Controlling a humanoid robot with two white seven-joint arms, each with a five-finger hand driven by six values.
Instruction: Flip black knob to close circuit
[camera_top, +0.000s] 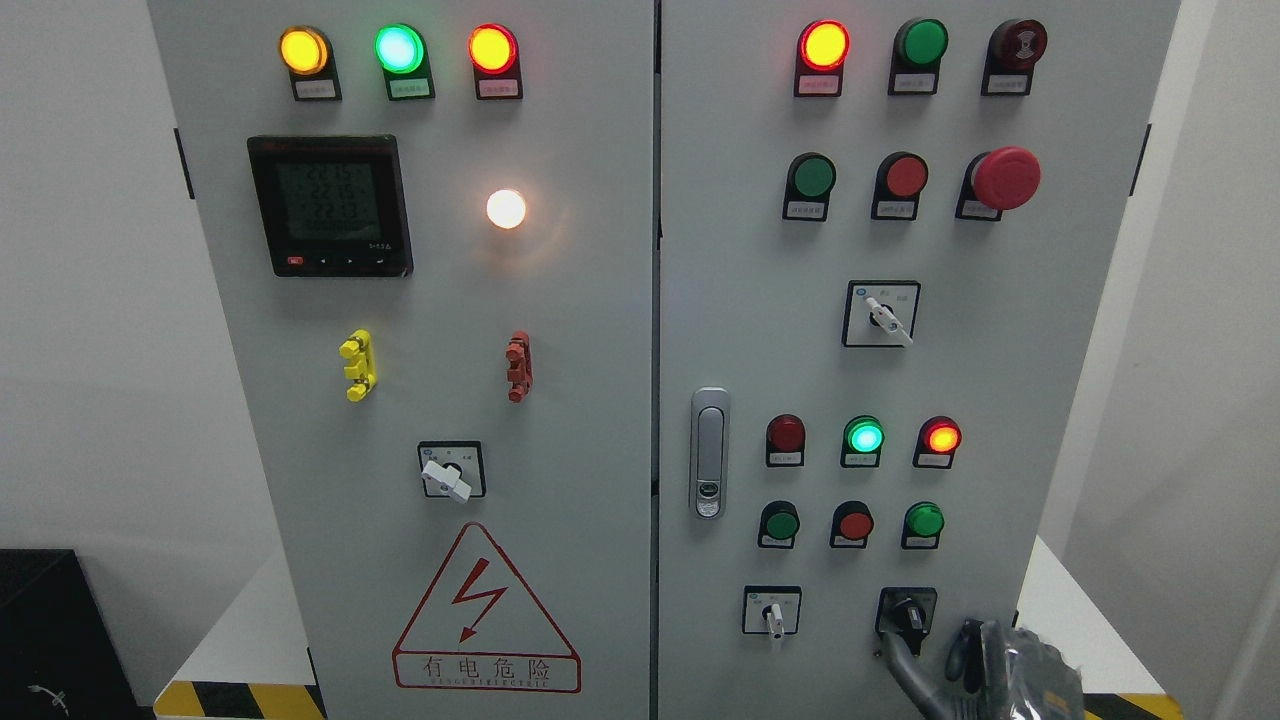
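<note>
We see the black rotary knob (908, 612) on its black square plate near the lower right corner of the grey metal electrical cabinet (600, 400), on the right-hand door. Its handle stands roughly upright. Our right hand (975, 665), dark grey and partly wrapped in clear plastic, rises from the bottom edge just below and to the right of the knob. One long grey finger (900, 665) reaches up toward the knob's underside, close to it; we cannot tell whether it touches. The other fingers bunch loosely behind it, gripping nothing that we can make out.

Left of the knob, on the same row, sits a white-handled selector switch (772, 615) with its handle pointing down. Above these run three small push buttons (852, 524), green, red and green, and above them three round indicator lamps (864, 438): dark red, lit green and lit red-orange. A silver door latch (709, 452) stands at the right door's left edge.

On the left door, a red-outlined triangular warning sign (485, 610) with a lightning bolt sits near the bottom, with a white-handled rotary switch (448, 478) above it. Higher up are a black digital meter (330, 205) and a glowing white lamp (506, 208).
</note>
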